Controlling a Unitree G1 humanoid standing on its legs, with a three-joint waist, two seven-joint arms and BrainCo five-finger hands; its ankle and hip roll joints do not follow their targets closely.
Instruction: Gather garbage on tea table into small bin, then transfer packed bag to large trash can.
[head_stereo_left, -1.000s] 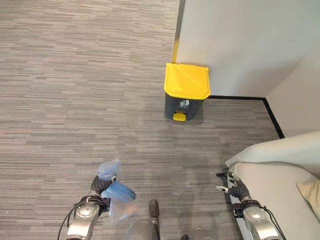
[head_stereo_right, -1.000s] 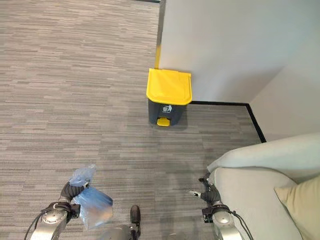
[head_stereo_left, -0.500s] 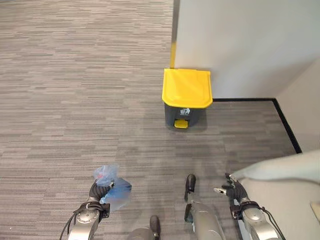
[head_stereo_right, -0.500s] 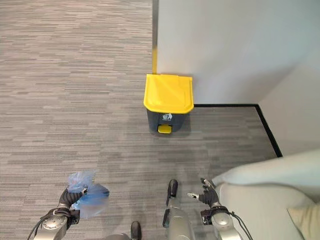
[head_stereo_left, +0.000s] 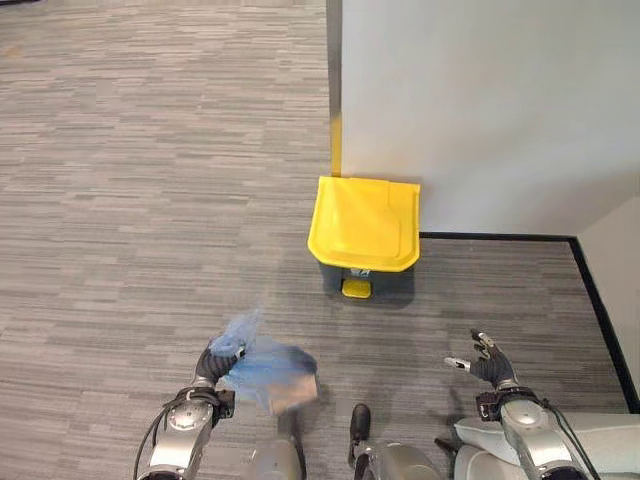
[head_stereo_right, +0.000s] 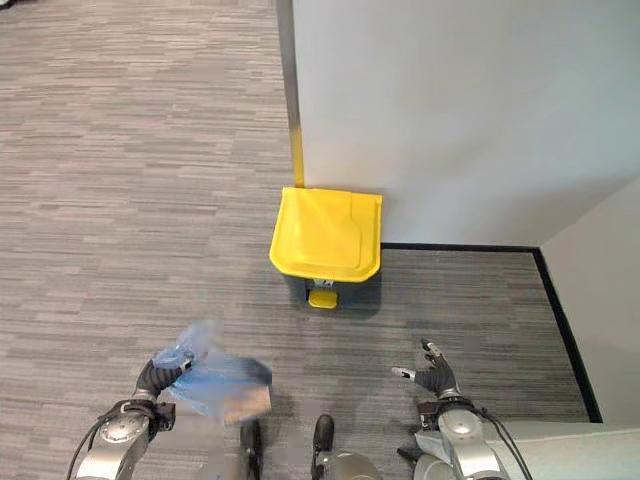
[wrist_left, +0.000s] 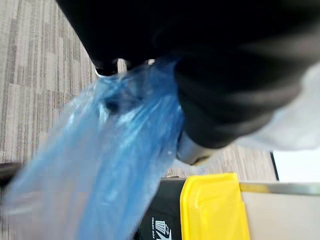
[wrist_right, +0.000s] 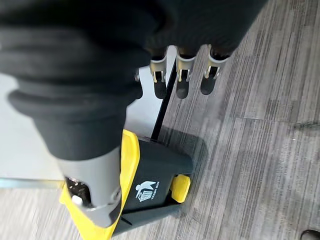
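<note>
An office-type or commercial interior is indicated. The floor (head_stereo_left: 130, 200) is covered throughout in grey, finely striped carpet tile of the hard-wearing kind laid in workplaces. Plain white partition walls (head_stereo_left: 480, 100) are seen, finished at the base with a black skirting strip (head_stereo_left: 500, 237). A pedal bin (head_stereo_left: 365, 240) — dark grey body, yellow lid shut, yellow foot pedal — is stood on the carpet against the wall, just beside a projecting wall corner (head_stereo_left: 335, 90) whose edge is marked yellow directly behind the bin. A recycling-type pictogram is carried on the bin's front. A pale sofa is noted near the bin — furnishing beyond it cannot be judged.
</note>
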